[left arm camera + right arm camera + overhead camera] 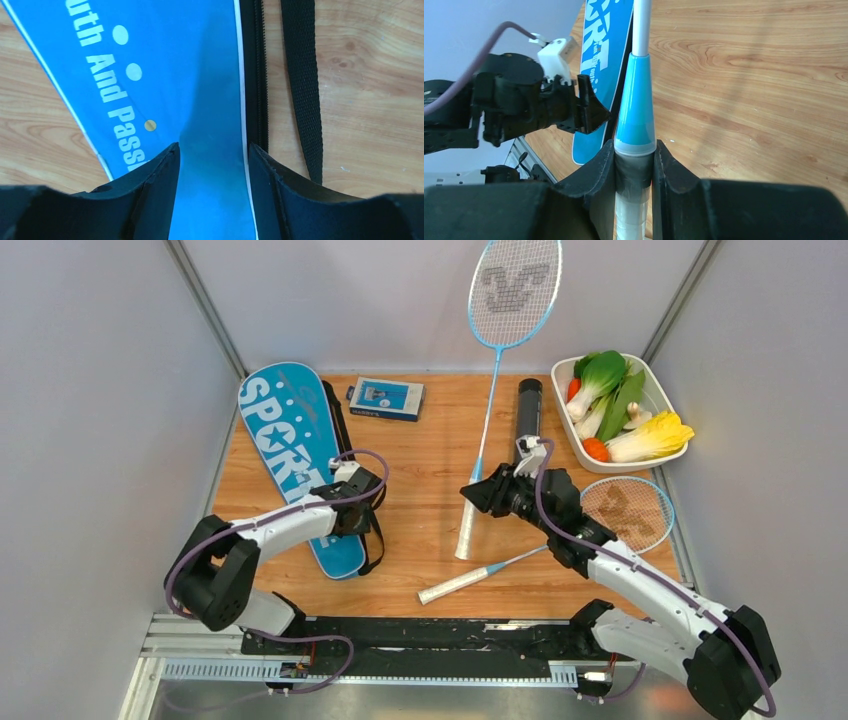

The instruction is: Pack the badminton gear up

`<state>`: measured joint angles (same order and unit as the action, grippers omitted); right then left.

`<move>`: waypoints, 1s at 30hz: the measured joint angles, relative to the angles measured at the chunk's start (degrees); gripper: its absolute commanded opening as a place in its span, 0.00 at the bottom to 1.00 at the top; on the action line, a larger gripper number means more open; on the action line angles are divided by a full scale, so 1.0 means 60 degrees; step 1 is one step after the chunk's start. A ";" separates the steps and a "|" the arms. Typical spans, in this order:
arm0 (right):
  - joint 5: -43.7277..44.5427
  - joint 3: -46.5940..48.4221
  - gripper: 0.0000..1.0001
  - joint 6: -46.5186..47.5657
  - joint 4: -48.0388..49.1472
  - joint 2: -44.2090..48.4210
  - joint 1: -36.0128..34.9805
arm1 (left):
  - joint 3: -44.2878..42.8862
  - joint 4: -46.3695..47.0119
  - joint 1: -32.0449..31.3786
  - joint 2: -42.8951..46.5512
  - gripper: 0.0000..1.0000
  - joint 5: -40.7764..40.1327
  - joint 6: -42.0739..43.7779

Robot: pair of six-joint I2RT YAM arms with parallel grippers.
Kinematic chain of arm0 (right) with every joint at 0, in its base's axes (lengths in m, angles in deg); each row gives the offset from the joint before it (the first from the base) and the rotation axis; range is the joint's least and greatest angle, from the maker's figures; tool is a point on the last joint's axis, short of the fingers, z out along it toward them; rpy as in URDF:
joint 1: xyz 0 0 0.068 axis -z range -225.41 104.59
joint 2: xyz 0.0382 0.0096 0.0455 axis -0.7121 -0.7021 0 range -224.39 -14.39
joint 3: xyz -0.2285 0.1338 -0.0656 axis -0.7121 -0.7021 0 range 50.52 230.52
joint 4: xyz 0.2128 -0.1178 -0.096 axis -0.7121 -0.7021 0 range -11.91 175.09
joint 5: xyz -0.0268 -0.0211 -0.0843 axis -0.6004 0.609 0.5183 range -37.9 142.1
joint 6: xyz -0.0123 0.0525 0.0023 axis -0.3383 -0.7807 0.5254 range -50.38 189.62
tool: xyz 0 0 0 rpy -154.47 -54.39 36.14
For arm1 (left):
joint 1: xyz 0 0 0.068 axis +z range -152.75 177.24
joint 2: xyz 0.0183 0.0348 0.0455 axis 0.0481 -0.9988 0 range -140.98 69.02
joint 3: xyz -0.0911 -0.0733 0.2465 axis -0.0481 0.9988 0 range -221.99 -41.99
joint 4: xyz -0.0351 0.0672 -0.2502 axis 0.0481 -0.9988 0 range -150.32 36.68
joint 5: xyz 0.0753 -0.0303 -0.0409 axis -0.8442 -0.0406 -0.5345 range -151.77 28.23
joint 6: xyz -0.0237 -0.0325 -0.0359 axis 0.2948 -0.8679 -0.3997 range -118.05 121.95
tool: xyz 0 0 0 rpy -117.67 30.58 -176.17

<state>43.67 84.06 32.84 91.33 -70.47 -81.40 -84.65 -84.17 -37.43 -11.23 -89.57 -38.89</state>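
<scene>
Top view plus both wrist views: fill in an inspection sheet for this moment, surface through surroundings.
Surface: wooden table.
Job's things: cover flat at left; racket held, head raised at the back; second racket flat, partly under the right arm; tube beyond the right gripper; shuttlecocks, nothing seen.
Clutter: box; tray of vegetables.
Grippers: left gripper open over the cover's zip edge; right gripper shut on the racket's handle.
Cables: purple cables along both arms.
Surroundings: grey walls on three sides.
</scene>
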 measured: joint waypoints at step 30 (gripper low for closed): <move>0.0248 -0.0310 0.00 0.0153 -0.0029 0.0237 -0.0481 | -0.0124 0.0812 0.0044 0.0015 0.58 0.0324 -0.0175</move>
<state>45.16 82.20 33.76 91.16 -69.04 -84.28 -85.39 -79.30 -37.17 -11.14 -87.62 -39.94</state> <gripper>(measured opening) 0.265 0.582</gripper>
